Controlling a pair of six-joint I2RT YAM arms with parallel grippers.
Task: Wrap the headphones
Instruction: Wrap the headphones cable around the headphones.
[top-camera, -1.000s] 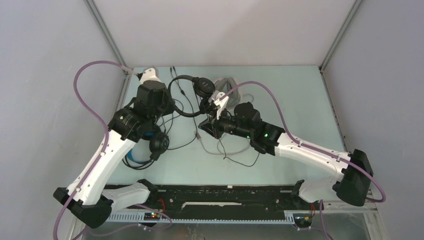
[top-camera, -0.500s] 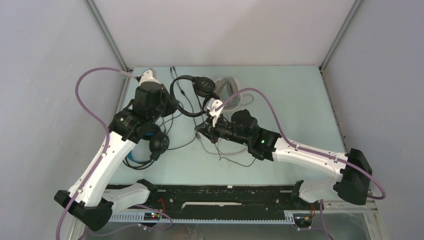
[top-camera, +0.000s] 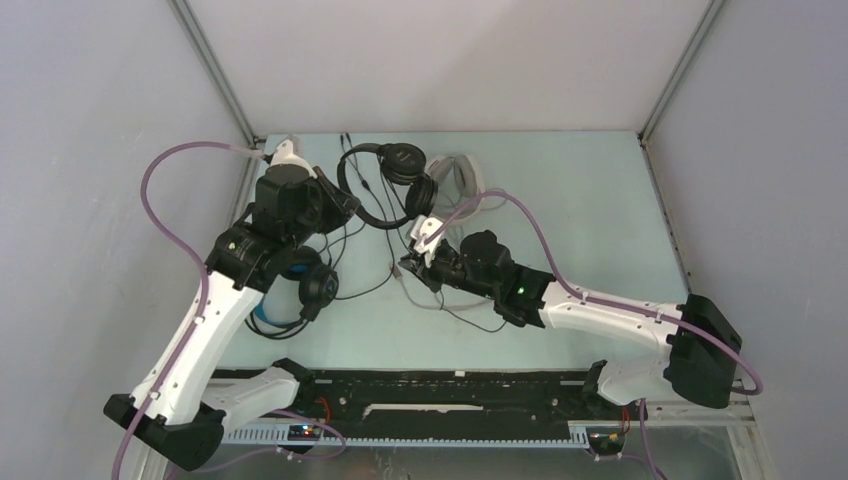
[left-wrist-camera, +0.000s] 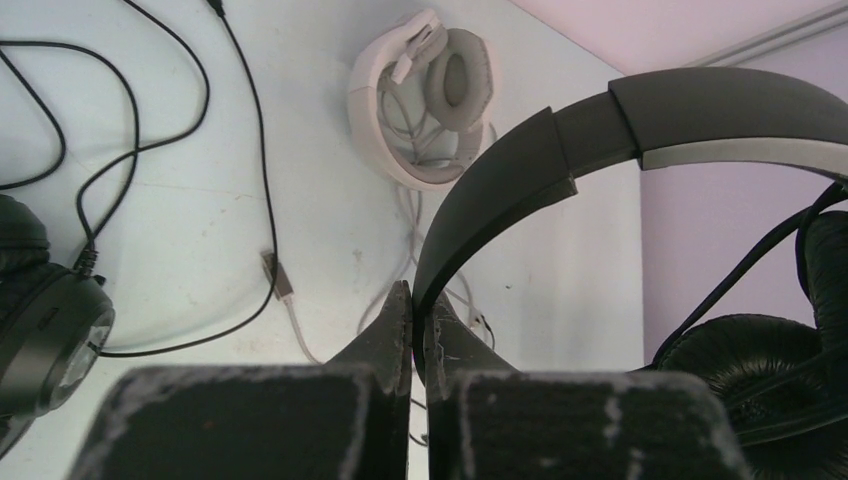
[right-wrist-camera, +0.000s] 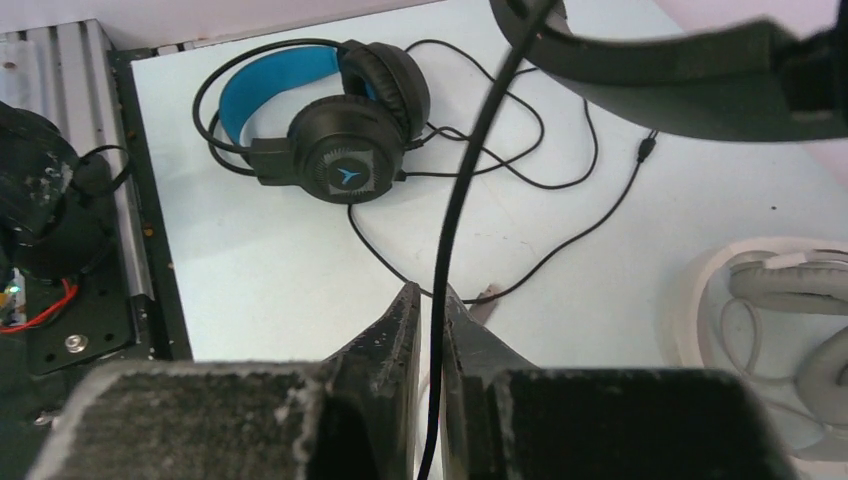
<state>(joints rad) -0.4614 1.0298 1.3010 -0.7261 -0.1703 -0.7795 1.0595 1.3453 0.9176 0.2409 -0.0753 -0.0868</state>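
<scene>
Black headband (left-wrist-camera: 600, 130) tight in left tool (left-wrist-camera: 415, 300), black cable (right-wrist-camera: 470, 190) loose in right tool (right-wrist-camera: 430, 300): wrist views only.

Even, diffuse light leaves the pale surface (top-camera: 560, 190) bright with only faint shadows, while both wrist views blur their close-up jaws and carry a pinkish cast at the upper right.

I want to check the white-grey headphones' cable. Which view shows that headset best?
The left wrist view: the white-grey headphones lie nearly whole and close, cable bundled inside the band. The top external view shows them small; the right wrist view crops them at its edge.
</scene>
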